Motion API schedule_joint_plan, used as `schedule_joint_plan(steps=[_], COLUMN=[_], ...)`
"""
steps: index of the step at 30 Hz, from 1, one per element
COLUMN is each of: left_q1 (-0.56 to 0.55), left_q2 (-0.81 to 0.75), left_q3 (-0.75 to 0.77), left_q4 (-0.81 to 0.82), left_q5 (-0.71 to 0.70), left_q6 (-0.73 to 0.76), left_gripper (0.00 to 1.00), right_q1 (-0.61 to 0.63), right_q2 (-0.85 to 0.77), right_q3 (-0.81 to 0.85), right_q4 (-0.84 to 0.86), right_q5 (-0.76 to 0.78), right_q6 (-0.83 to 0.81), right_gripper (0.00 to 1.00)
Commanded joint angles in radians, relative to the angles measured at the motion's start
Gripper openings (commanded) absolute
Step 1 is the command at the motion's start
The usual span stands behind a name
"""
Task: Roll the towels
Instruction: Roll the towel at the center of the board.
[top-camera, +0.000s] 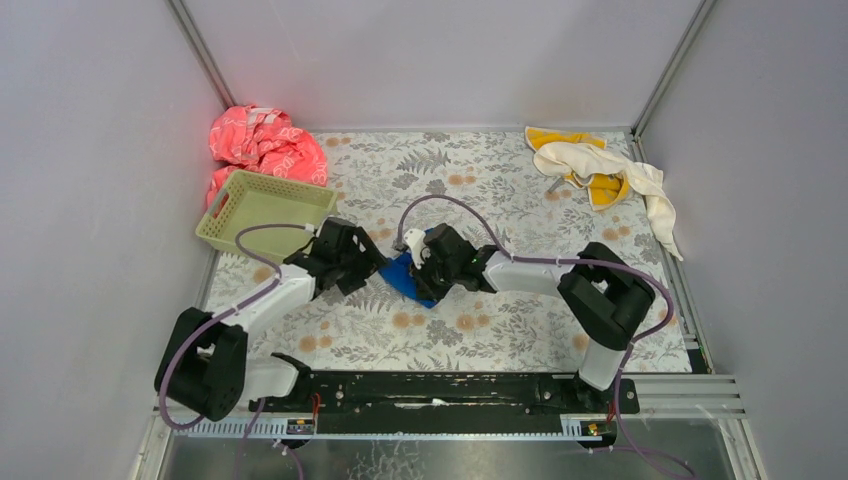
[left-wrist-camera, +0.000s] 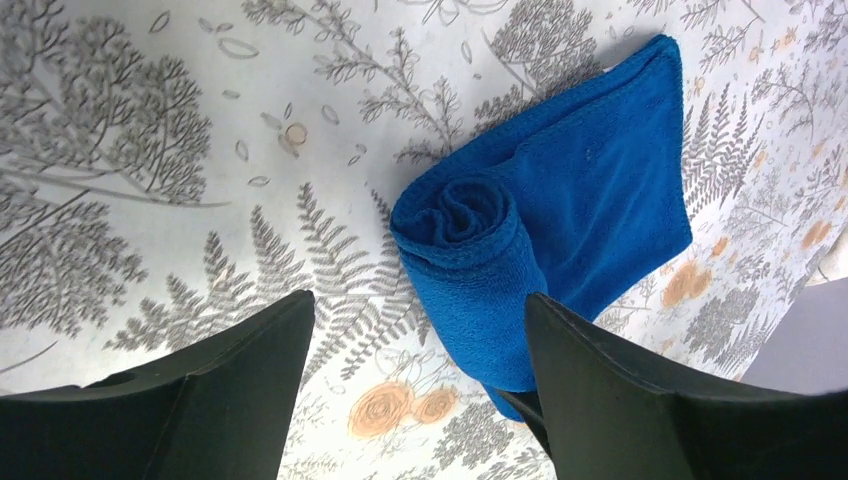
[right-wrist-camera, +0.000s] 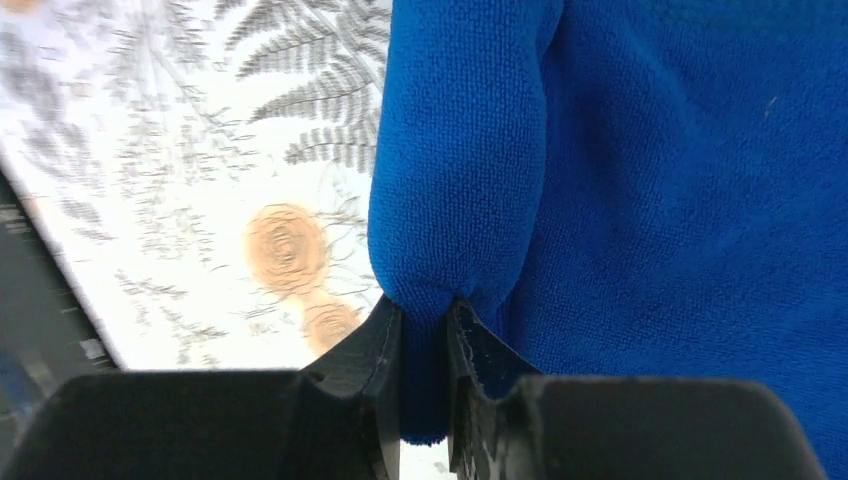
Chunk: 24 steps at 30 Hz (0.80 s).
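Left gripper (left-wrist-camera: 418, 305) jaws apart by one part-rolled blue towel (left-wrist-camera: 600, 190), right gripper (right-wrist-camera: 425, 310) clamped on its fold, one cream towel (top-camera: 625, 172) over one yellow towel (top-camera: 558, 138), one basket (top-camera: 265, 205), one pink cloth (top-camera: 265, 145)

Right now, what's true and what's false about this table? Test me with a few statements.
1. The blue towel is partly rolled. True.
2. The right tool is open and holds nothing. False: it pinches a fold of the blue towel.
3. The left tool is open. True.
4. The pink cloth lies in the basket. False: it lies behind the basket, in the far corner.
5. The cream towel is rolled. False: it lies loose, heaped with the yellow towel.
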Motion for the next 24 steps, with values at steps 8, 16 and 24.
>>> schedule_joint_plan(steps=[8,16,24], left_q1=[-0.020,-0.100,-0.144], left_q2=[-0.075,0.066,0.196], left_q3=[-0.049,0.006,0.024], left_q4=[-0.030,0.072,0.106], left_q5=[0.043,0.043,0.024], left_q6=[-0.023,-0.041,-0.031], left_gripper=[0.77,0.75,0.68], right_q1=[-0.159,-0.219,-0.219], right_q2=[0.043,0.094,0.066], right_q3=[-0.165,-0.254,-0.314], right_q4=[0.250,0.363,0.341], right_q5=[-0.543,-0.578,-0.497], right_q6=[0.522,0.653,0.637], right_gripper=[0.12,0.14,0.25])
